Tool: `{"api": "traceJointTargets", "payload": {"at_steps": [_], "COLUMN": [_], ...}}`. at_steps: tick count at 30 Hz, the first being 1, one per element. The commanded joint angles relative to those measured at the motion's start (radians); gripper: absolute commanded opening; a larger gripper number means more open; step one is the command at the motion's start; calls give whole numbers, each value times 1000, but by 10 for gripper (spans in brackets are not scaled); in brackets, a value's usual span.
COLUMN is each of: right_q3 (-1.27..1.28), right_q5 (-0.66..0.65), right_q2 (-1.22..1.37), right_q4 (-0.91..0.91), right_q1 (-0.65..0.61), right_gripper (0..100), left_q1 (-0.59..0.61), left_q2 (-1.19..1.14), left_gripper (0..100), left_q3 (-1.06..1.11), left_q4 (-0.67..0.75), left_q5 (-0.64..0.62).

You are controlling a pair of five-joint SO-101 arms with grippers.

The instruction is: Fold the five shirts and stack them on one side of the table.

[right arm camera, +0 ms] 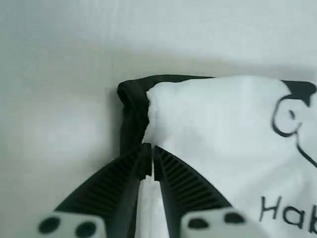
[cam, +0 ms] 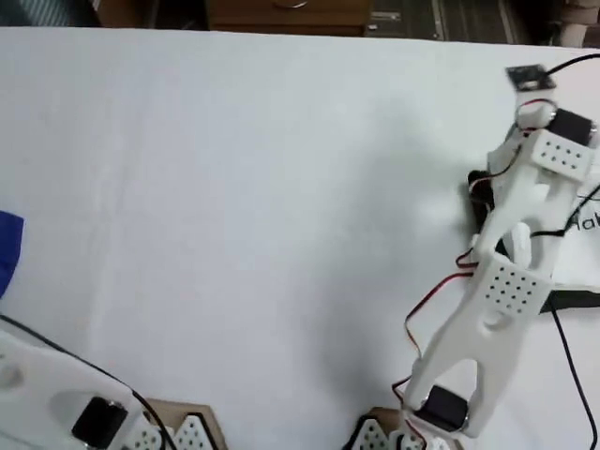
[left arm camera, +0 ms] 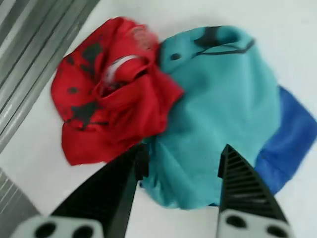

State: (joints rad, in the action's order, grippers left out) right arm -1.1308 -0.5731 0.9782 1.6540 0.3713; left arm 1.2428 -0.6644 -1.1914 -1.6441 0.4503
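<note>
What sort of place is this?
Probably a robotics workbench: a white arm with trailing wires on a white table, its claw closed over a white shirt, plus crumpled red shirt and teal shirt.

Table [cam: 234, 169]: white top, beneath and around both pairs of jaws.
Ribbed grey panel [left arm camera: 34, 44]: off the table edge, beside and beyond the left jaws.
Small dark square [cam: 530, 77], part of the right arm: at its far end.
Wooden furniture [cam: 281, 14]: behind the far edge.

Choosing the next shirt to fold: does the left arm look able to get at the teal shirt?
Probably yes: the left gripper hangs open over the teal shirt, with nothing between them.
</note>
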Motion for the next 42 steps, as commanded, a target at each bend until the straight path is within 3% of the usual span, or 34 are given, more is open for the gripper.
{"api": "traceJointTargets", "payload": {"at_steps": [1,10,15,20,26,32,42], "right_q3": [-6,-129,-219,-144,241,704,1384], "right_q5": [6,14,14,5,-132,-196,-302], "right_q2": [31,-41,-211,-440,-740,-1150,-1859], "right_q4": [-7,24,54,58,59,59,54], "right_q1": [-19,4,13,-30,-154,-248,-252], "right_gripper": [22,22,24,69,246,251,251], "left_q1": [58,132,124,127,112,80,2], "left_q2": [32,-86,-106,-109,-117,-236,-443], "left_gripper": [253,253,254,255,255,256,251], "left_q3": [-10,-18,-19,-19,-8,53,-24], "left_q4": [14,11,21,87,278,445,555], "left_q5": [6,8,5,12,91,213,175]}}
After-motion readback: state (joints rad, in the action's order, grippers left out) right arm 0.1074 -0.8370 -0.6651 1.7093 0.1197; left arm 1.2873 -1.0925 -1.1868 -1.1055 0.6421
